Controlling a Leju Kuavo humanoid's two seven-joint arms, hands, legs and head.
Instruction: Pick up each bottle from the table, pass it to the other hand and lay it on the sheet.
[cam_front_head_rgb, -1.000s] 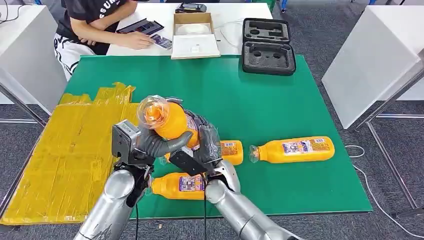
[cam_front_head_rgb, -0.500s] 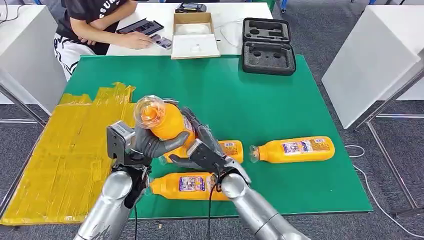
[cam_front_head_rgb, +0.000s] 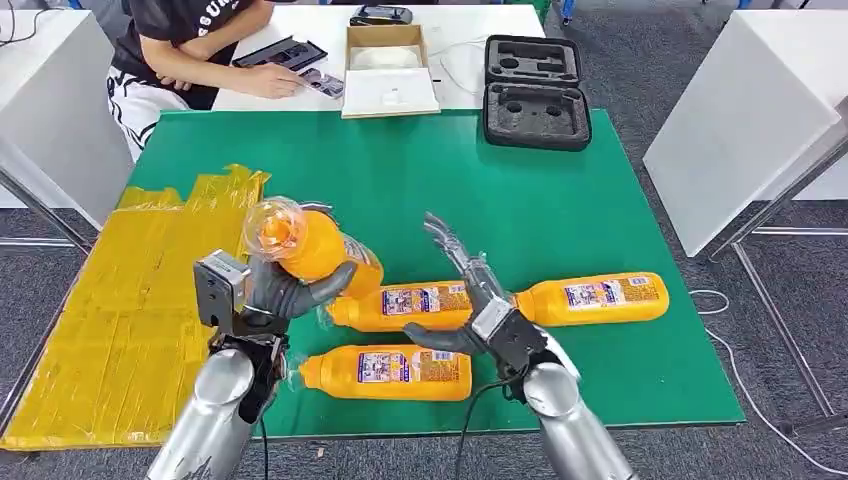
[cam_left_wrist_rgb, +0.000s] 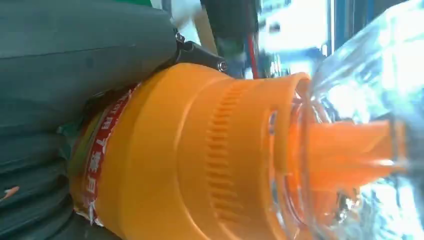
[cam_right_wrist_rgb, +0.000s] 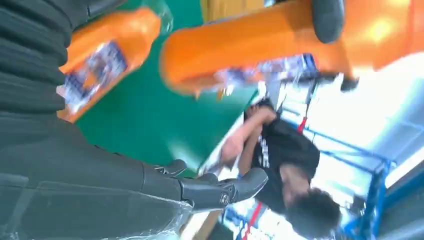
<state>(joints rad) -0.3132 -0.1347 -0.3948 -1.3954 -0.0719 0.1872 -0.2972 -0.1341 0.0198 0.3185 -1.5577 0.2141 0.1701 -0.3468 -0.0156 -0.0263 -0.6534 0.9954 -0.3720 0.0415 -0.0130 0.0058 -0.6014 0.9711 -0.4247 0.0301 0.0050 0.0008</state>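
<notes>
My left hand (cam_front_head_rgb: 275, 290) grips a bottle (cam_front_head_rgb: 310, 245) at frame centre-left; my right hand (cam_front_head_rgb: 470, 300) is spread wide, holding nothing.

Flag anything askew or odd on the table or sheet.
Nothing spilled or broken. The yellow sheet is crumpled at its far edge. Three orange bottles lie on their sides on the green table; the left hand holds a fourth.
</notes>
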